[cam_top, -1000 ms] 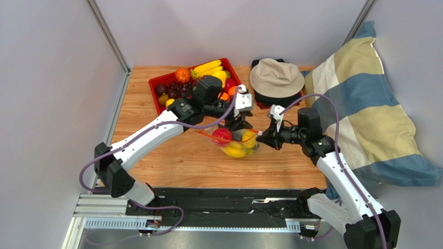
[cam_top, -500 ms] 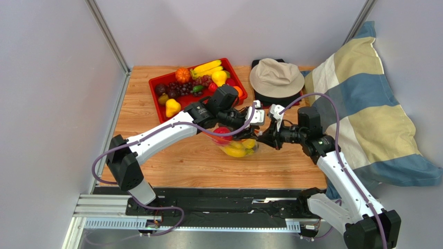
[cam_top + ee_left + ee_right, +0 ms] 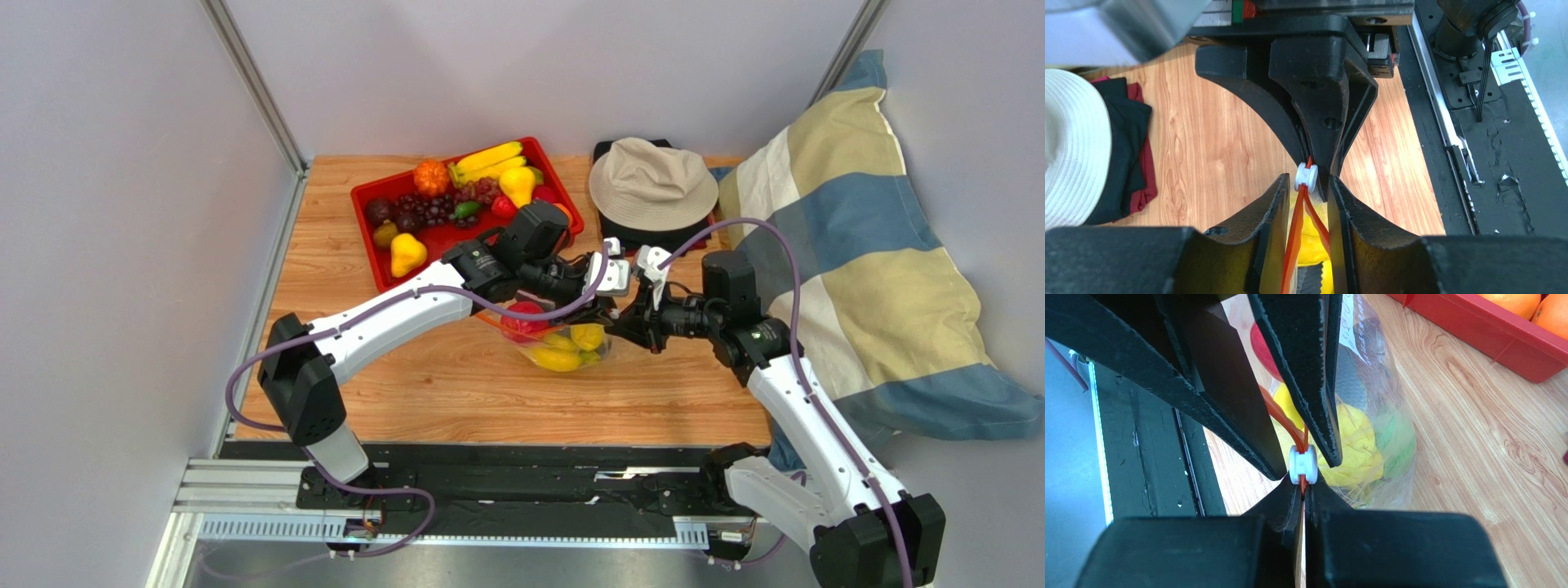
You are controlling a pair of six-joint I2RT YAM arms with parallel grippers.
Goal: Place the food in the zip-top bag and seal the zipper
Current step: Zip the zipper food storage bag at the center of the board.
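Zip-top bag (image 3: 577,355): clear, holding food (image 3: 1355,441), a red apple (image 3: 523,324) among yellow pieces, lying mid-bench (image 3: 368,361) in front of the red tray (image 3: 1475,334), long axis running left to right in the top view. Zipper (image 3: 1294,245): orange-red strip on that same axis, its white slider (image 3: 1303,464) at the end pointing toward the right arm. Right gripper (image 3: 1303,493): fingers pressed together on the zipper's end beside the slider; left gripper (image 3: 1308,187): fingers narrowly apart, flanking the strip just behind the slider.
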